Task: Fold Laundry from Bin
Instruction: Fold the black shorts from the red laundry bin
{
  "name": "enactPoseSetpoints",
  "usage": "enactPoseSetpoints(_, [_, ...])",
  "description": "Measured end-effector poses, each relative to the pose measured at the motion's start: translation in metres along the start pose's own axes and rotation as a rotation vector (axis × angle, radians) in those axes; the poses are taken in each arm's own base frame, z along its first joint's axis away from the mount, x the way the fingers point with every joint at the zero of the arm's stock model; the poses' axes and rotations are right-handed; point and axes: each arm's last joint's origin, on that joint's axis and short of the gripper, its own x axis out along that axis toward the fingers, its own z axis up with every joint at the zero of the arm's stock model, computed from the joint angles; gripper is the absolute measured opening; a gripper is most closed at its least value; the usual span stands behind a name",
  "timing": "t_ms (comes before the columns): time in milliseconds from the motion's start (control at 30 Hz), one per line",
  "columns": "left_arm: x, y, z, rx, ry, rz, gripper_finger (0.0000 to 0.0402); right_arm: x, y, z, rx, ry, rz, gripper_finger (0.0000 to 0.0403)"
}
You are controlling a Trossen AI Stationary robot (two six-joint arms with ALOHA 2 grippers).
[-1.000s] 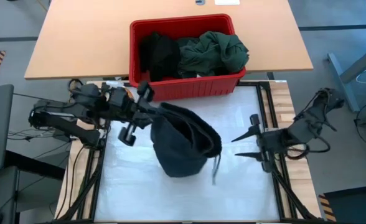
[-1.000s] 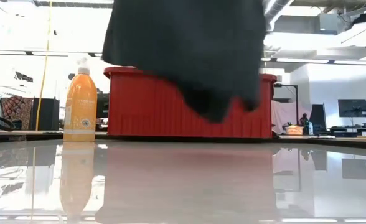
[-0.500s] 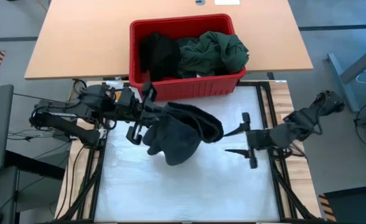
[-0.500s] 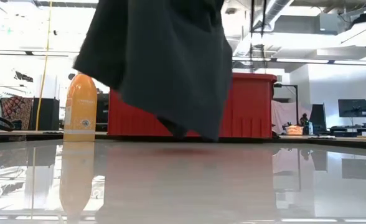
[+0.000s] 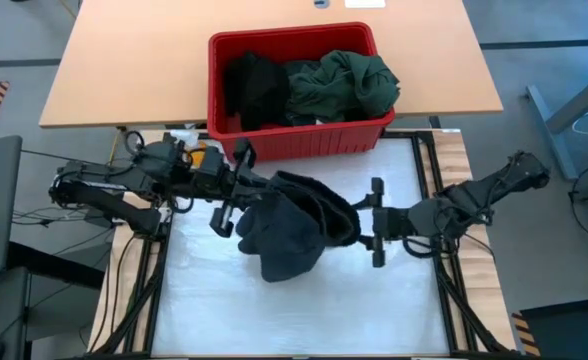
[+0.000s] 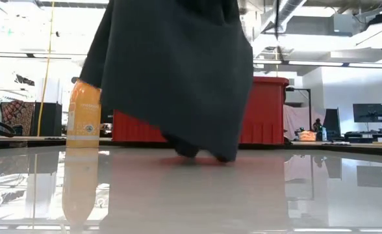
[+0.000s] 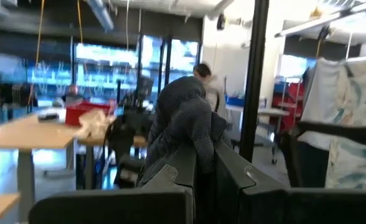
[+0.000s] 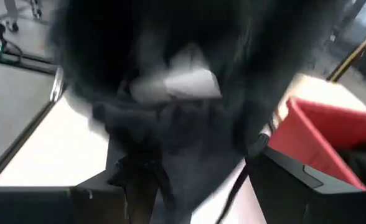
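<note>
Hanging from the left gripper (image 5: 242,187), a near-black garment (image 5: 292,222) droops in a soft, bunched lump over the glossy white work mat (image 5: 394,300). Left jaws are pressed together, pinching a fold of the fabric; the left wrist view shows the knit-looking cloth (image 7: 186,124) pinched between its two dark fingers (image 7: 233,171) and draping over them. In the low view the garment (image 6: 175,71) fills the middle as a wide matte curtain, its lowest folds at or just above the mat; contact cannot be confirmed.

Right gripper (image 5: 375,222) sits just beside the garment's right edge, fingers spread wide, nothing clamped. Right wrist view is mostly blurred dark cloth (image 8: 170,124) with a pale patch, maybe a label, too smeared to read.

Red plastic bin (image 5: 374,130) stands behind the mat on the tan wooden tabletop (image 5: 124,70): rectangular, thick rim, finely ribbed walls. Inside lie a crumpled dark green shirt (image 5: 339,85) on the right and black clothes (image 5: 254,90) on the left, both heaped in rough piles.

Orange spray bottle (image 6: 84,114) stands left of the bin in the low view, partly covered by the hanging cloth; the garment also hides most of the bin's front wall (image 6: 266,110). In the high view the bottle is only an orange sliver by the left arm. A person (image 7: 209,84) shows far off in the room in the left wrist view, mostly hidden by the cloth.
</note>
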Motion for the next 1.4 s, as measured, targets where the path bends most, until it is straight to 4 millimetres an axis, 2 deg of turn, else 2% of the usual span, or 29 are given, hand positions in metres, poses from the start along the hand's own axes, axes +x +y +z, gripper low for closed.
enactPoseSetpoints(200, [0.005,0.002,-0.006,-0.015,0.01,0.02,0.0009,0.016,0.01,0.006,-0.046,-0.067,-0.005,0.0256])
enactPoseSetpoints(433, [0.0,0.001,-0.001,-0.016,0.004,0.019,0.0009,0.014,0.008,0.007,-0.024,-0.075,-0.007,0.0256])
enactPoseSetpoints(567, [-0.002,0.0,0.002,-0.018,-0.001,0.019,0.0009,0.002,0.002,0.003,0.008,-0.033,0.004,0.0256])
enactPoseSetpoints(700, [-0.004,0.0,0.004,-0.02,-0.003,0.027,0.0009,-0.021,-0.005,-0.003,0.047,0.03,0.037,0.0256])
enactPoseSetpoints(833, [-0.005,0.003,0.004,-0.029,0.006,0.038,0.0009,-0.04,-0.009,-0.001,0.164,0.008,0.071,0.0256])
enactPoseSetpoints(933, [-0.005,0.006,0.003,-0.039,0.012,0.052,0.0009,-0.044,-0.007,0.001,0.259,-0.013,0.084,0.0256])
enactPoseSetpoints(1067, [-0.005,0.01,0.004,-0.063,0.009,0.067,0.0009,-0.037,0.003,-0.001,0.285,0.016,0.073,0.0256])
enactPoseSetpoints(1233, [-0.005,0.01,0.004,-0.066,0.009,0.068,0.0009,-0.019,0.014,-0.007,0.245,0.056,-0.06,0.0256])
enactPoseSetpoints(1400, [-0.004,0.011,0.002,-0.069,0.019,0.074,0.0009,-0.004,0.017,-0.003,0.252,0.018,-0.154,0.0256])
